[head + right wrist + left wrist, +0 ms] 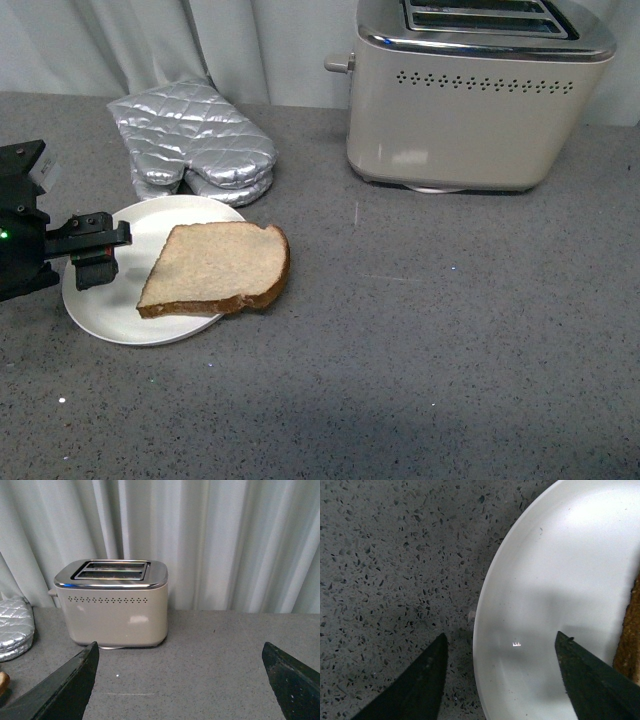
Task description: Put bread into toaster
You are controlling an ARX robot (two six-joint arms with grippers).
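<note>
The slice of brown bread (pixel 218 268) lies flat on the right part of a round white plate (pixel 105 305) at the front left, overhanging its rim. My left gripper (pixel 100 252) is open over the plate's left part, just left of the bread. In the left wrist view its fingers straddle the plate's rim (pixel 482 610), and the bread's crust (pixel 628 645) shows beside one finger. The cream toaster (pixel 470 95) stands at the back right with empty slots; it also shows in the right wrist view (pixel 112 602). My right gripper (pixel 180 652) is open above bare counter, facing the toaster.
Silver quilted oven mitts (pixel 195 140) lie stacked behind the plate, also at the edge of the right wrist view (pixel 15 627). A pale curtain (pixel 250 40) hangs behind the grey speckled counter (pixel 420 340). The toaster's lever (pixel 340 64) sticks out on its left side.
</note>
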